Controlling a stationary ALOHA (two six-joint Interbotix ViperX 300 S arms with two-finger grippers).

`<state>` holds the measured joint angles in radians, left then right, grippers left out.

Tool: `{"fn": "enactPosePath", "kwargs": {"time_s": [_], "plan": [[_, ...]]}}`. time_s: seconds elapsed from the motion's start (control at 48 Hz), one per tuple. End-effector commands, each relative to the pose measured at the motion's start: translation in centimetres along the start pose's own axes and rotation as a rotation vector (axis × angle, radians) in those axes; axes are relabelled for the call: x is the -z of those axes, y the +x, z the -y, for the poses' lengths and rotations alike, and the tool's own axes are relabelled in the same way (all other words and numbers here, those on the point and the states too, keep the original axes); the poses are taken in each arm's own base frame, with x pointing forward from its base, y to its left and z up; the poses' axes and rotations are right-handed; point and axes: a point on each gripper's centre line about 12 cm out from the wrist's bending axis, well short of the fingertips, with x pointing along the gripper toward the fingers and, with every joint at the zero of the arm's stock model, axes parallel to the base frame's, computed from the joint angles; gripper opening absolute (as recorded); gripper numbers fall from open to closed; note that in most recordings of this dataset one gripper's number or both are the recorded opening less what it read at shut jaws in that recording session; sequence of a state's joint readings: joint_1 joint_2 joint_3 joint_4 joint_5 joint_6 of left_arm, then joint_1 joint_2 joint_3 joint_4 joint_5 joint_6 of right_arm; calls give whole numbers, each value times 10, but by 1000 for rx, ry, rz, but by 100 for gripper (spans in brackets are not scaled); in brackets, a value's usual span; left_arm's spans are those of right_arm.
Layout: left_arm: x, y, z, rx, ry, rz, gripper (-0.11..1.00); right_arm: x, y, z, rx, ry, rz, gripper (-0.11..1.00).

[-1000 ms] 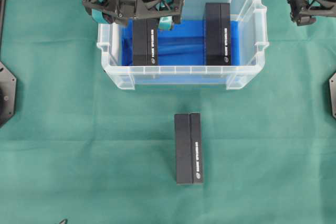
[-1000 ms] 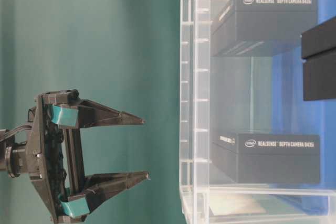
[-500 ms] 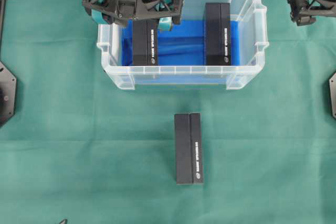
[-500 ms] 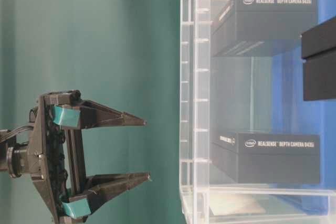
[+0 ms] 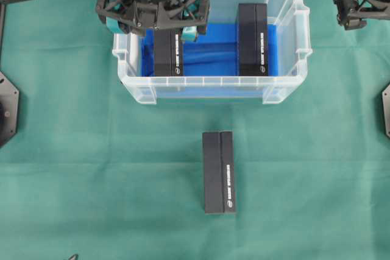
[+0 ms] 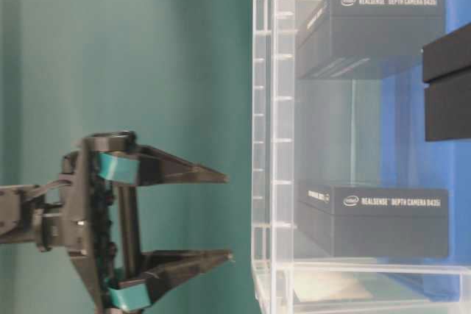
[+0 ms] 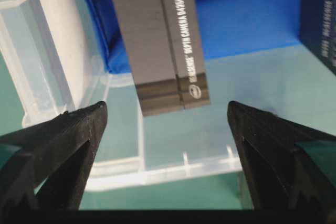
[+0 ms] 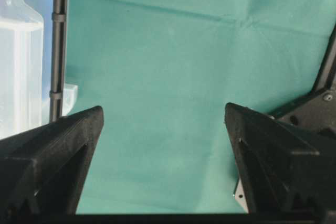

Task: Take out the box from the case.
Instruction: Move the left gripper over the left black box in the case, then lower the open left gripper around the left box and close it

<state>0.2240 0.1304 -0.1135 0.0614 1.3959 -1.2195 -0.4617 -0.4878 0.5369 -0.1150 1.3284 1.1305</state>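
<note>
The left gripper [image 5: 159, 25] hangs over the far left corner of the case [image 5: 286, 86], a large rectangular clear plastic bin with a rimmed edge and a blue cloth [image 5: 210, 53] lining its bottom. Its jaws stand wide apart and hold nothing; the wrist view shows both fingers [image 7: 58, 145] spread clear of any surface.

Directly below and between those fingers lies the nearer target, a long black rectangular cardboard box [image 5: 168, 50] printed with white lettering, flat on the cloth. A second black box of the same kind [image 5: 252, 39] lies on the gripper's right, well apart, also inside the case. A third matching black box [image 5: 219, 172] rests on the green table cover [image 5: 73, 168], outside the case.

The right gripper [image 5: 359, 1] is parked beyond the right end of the case, jaws wide, holding nothing.

Handling judgement:
- The box looks rigid and light, with smooth printed faces that may slip under a weak pinch.
- Take hold across the narrow width, pads on the two long side faces, near mid-length so that it lifts level.
- The left case wall stands just beside the box; the outer finger must pass between them without striking the rim.
- The cloth is soft and may snag a fingertip.
</note>
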Motion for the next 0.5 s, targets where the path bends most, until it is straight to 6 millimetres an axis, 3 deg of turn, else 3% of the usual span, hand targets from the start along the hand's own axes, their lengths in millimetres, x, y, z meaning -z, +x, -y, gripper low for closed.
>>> {"fn": "enactPosePath", "kwargs": {"time_s": [0.0,0.479], "plan": [[-3,-4,-1,35,-7,19,94,0,-4,0,-19,-2,11,91],[1,42,-6,45,-34,19,94,2,1,0,-22,-10,12,91]]}}
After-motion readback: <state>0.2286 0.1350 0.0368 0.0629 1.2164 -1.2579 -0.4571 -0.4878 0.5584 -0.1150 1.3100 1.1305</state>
